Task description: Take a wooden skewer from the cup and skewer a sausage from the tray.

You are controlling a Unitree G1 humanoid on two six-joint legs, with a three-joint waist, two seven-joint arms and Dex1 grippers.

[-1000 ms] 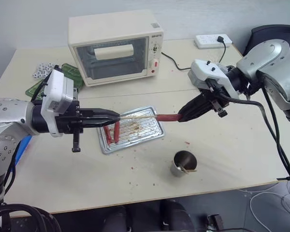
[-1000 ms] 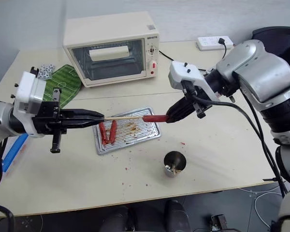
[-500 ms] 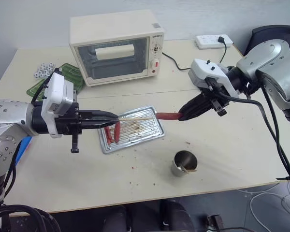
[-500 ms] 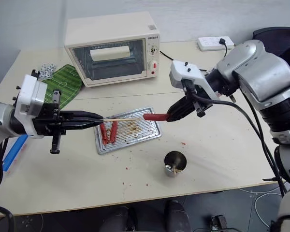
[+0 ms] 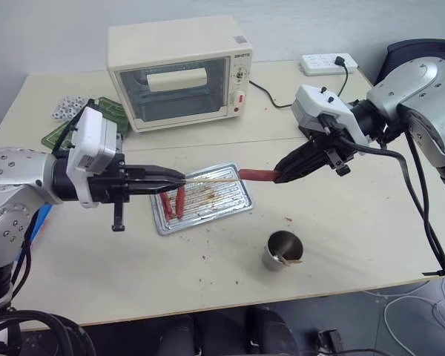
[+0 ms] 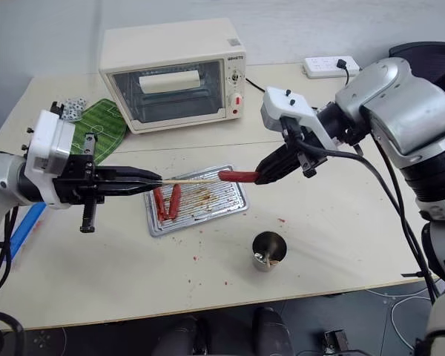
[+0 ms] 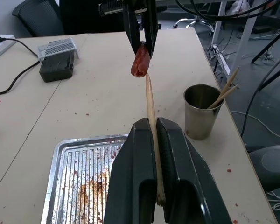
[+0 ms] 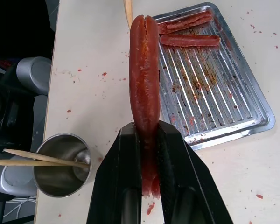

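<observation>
Now left pincer point(image 5: 179, 178) grips the wooden skewer point(image 5: 211, 179) (tip at sausage point(image 5: 256, 176)); right pincer point(image 5: 279, 176) clamps that sausage.

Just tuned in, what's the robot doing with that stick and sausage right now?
The left gripper is shut on a wooden skewer, held level over the tray. The right gripper is shut on a sausage, its free end at the skewer's tip. Two more sausages lie in the tray; the cup holds spare skewers.

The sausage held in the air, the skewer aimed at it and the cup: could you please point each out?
sausage point(image 5: 256, 175), left eye view, middle of its length.
wooden skewer point(image 5: 211, 179), left eye view, mid-shaft.
cup point(image 5: 282, 251), left eye view, outer wall.
</observation>
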